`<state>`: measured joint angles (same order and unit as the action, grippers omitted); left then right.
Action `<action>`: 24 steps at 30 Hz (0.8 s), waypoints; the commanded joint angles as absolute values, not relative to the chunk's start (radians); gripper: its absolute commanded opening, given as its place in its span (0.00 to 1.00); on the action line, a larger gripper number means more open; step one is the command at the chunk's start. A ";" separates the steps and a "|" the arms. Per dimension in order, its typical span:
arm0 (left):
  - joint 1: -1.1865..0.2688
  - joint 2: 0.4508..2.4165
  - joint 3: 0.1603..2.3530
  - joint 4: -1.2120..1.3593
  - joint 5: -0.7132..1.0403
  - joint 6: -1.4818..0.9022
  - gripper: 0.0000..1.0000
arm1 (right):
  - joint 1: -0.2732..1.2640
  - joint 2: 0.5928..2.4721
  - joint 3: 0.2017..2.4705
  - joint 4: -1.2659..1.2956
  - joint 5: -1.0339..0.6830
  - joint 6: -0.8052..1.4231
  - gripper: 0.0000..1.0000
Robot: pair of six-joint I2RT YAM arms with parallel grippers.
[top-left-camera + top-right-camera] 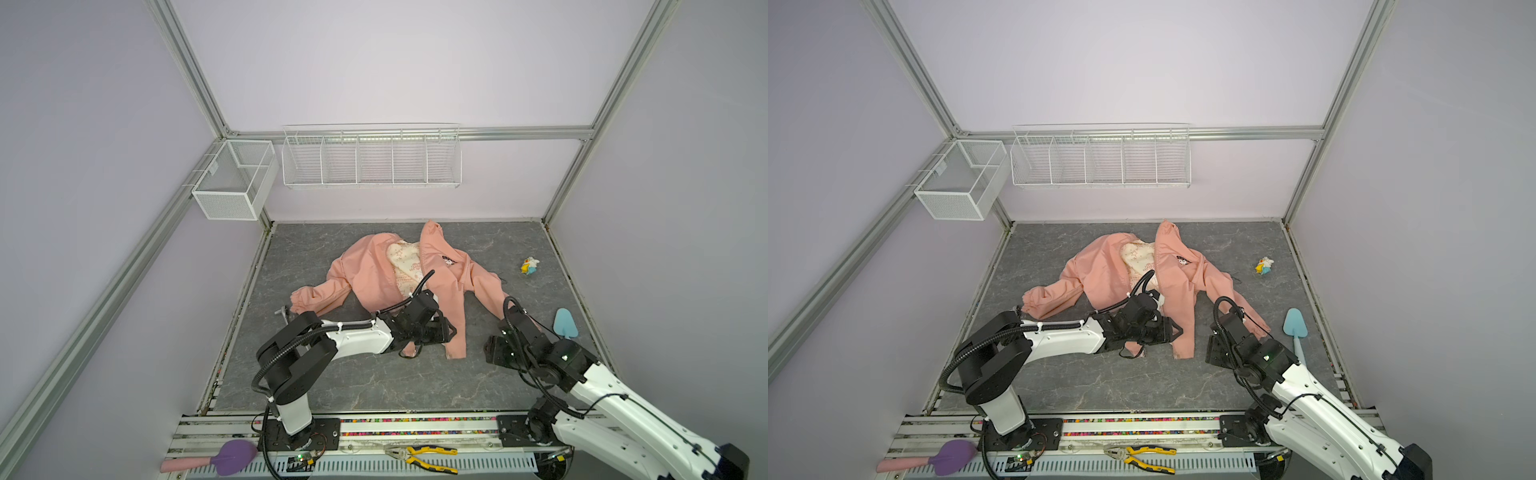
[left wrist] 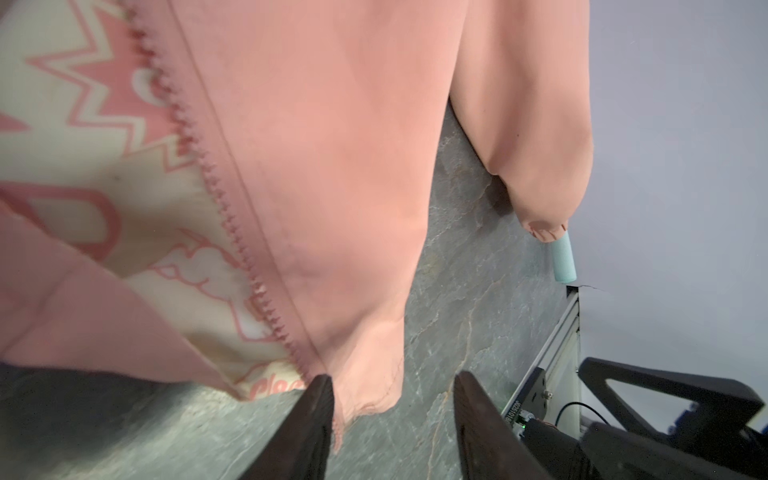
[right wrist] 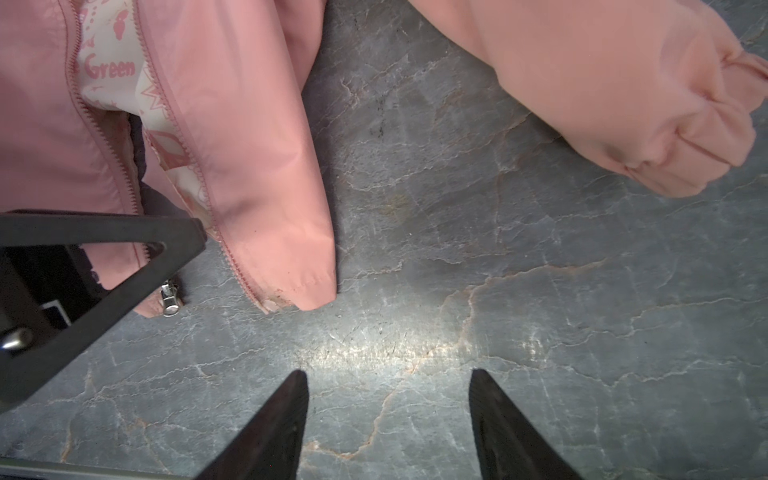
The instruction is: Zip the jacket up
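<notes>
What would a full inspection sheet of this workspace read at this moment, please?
Surface: grey marbled tabletop, no spills seen.
Job's things: jacket lies front up, unzipped, lining showing; zipper slider sits at the bottom of one front edge.
Clutter: toy figure and blue scoop on the table; pliers and purple tool on the front rail.
Grippers: left hand open, jaws either side of the jacket's bottom hem; right hand open over the table, holding nothing.
Cables: black conduit on the left arm arches over the jacket; no snag seen.
Surroundings: wire rack and mesh basket on the walls.
</notes>
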<state>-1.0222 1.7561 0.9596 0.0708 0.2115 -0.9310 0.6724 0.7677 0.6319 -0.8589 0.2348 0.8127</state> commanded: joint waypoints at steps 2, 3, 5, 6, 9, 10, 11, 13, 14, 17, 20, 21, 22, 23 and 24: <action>-1.025 1.727 0.940 0.019 0.167 -0.916 0.50 | 0.660 0.758 0.640 -0.881 0.219 0.804 0.65; -1.025 1.728 0.935 0.024 0.170 -0.916 0.51 | 0.658 0.759 0.639 -0.878 0.213 0.802 0.65; -1.025 1.738 0.926 0.044 0.182 -0.924 0.51 | 0.658 0.764 0.638 -0.871 0.207 0.803 0.65; -1.025 1.745 0.923 0.058 0.188 -0.928 0.52 | 0.656 0.767 0.640 -0.868 0.203 0.802 0.65; -1.025 1.767 0.922 0.092 0.205 -0.937 0.52 | 0.654 0.770 0.641 -0.864 0.195 0.804 0.65; -1.025 1.771 0.924 0.099 0.208 -0.937 0.52 | 0.655 0.770 0.643 -0.862 0.193 0.804 0.65; -1.025 1.773 0.928 0.100 0.209 -0.935 0.52 | 0.655 0.771 0.643 -0.862 0.192 0.805 0.65; -1.025 1.779 0.935 0.106 0.216 -0.931 0.51 | 0.654 0.772 0.643 -0.861 0.192 0.804 0.65; -1.025 1.781 0.937 0.110 0.220 -0.930 0.50 | 0.653 0.774 0.644 -0.861 0.192 0.802 0.65; -1.025 1.789 0.937 0.125 0.233 -0.933 0.46 | 0.653 0.782 0.646 -0.859 0.192 0.802 0.65; -1.026 1.796 0.926 0.160 0.254 -0.942 0.43 | 0.652 0.791 0.645 -0.852 0.190 0.801 0.65; -1.026 1.798 0.921 0.176 0.259 -0.945 0.42 | 0.651 0.795 0.644 -0.850 0.189 0.801 0.65; -1.026 1.799 0.920 0.184 0.262 -0.946 0.42 | 0.652 0.796 0.643 -0.848 0.189 0.801 0.65; -1.026 1.801 0.920 0.186 0.266 -0.946 0.42 | 0.651 0.799 0.643 -0.845 0.185 0.801 0.65; -1.026 1.807 0.926 0.185 0.269 -0.944 0.42 | 0.650 0.799 0.642 -0.844 0.183 0.802 0.65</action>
